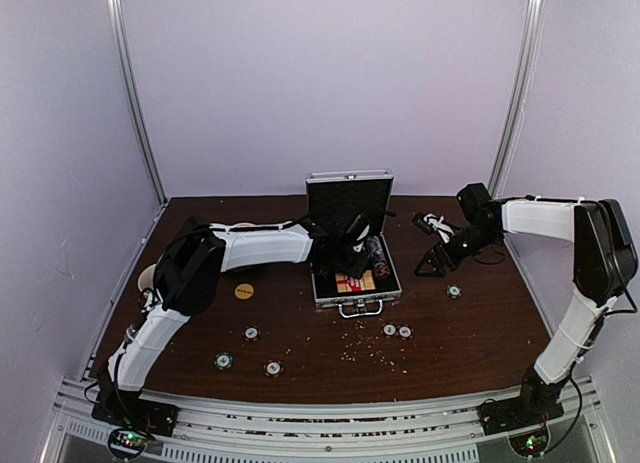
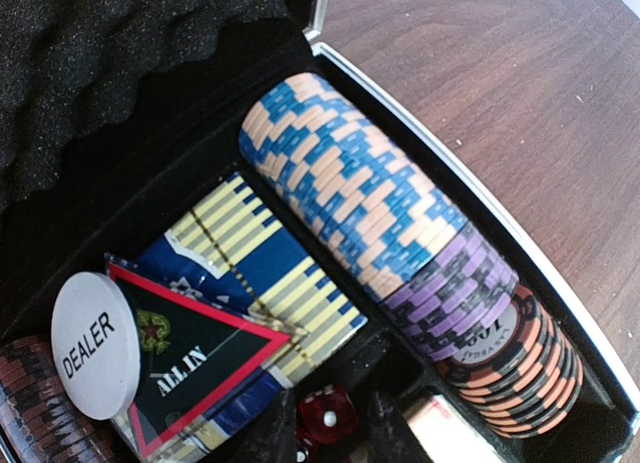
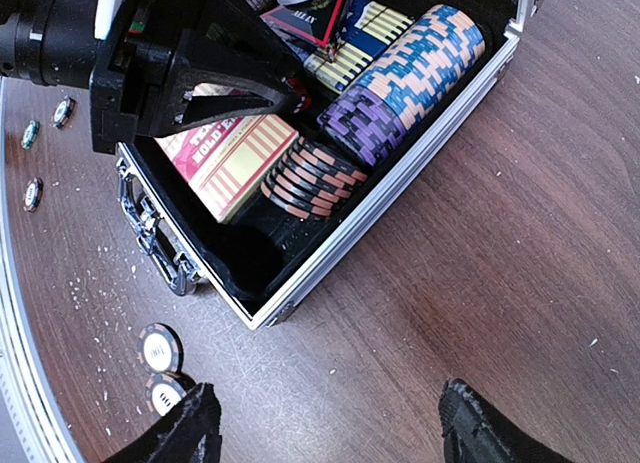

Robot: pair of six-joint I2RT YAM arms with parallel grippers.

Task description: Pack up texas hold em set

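Nearest to me, on the near side of the case (image 1: 350,283), loose chips (image 1: 251,333) lie flat on the dark wooden table (image 1: 480,333). Three lie off to the near left and two just beside the handle (image 3: 150,233). One more lies to the right of the case. Pale crumbs (image 1: 348,357) are scattered among them. The yellow disc (image 1: 244,291) lies to the left of the case, apart from it.

The case lies open on the table. At its handle end the red-and-yellow card box (image 3: 235,158) lies flat. Along the right wall runs a row of chips on edge: orange-and-black chips (image 2: 520,368) nearest the handle, then purple chips (image 2: 455,293), then blue-and-peach chips (image 2: 350,208) towards the lid (image 1: 348,193). To the left of that row lies a blue-and-yellow card box (image 2: 265,273). On it rests a triangular ALL IN plaque (image 2: 195,368), with a white DEALER button (image 2: 95,343) touching the plaque. Red dice (image 2: 325,413) sit just on the handle side of that box. The lid stands upright at the far edge.

My left gripper (image 1: 352,248) reaches down into the case, over the red-and-yellow card box (I cannot tell whether its jaws are apart or together, nor whether it holds anything). My right gripper (image 3: 330,433) hangs above bare table to the right of the case, its fingers spread wide with nothing between them.
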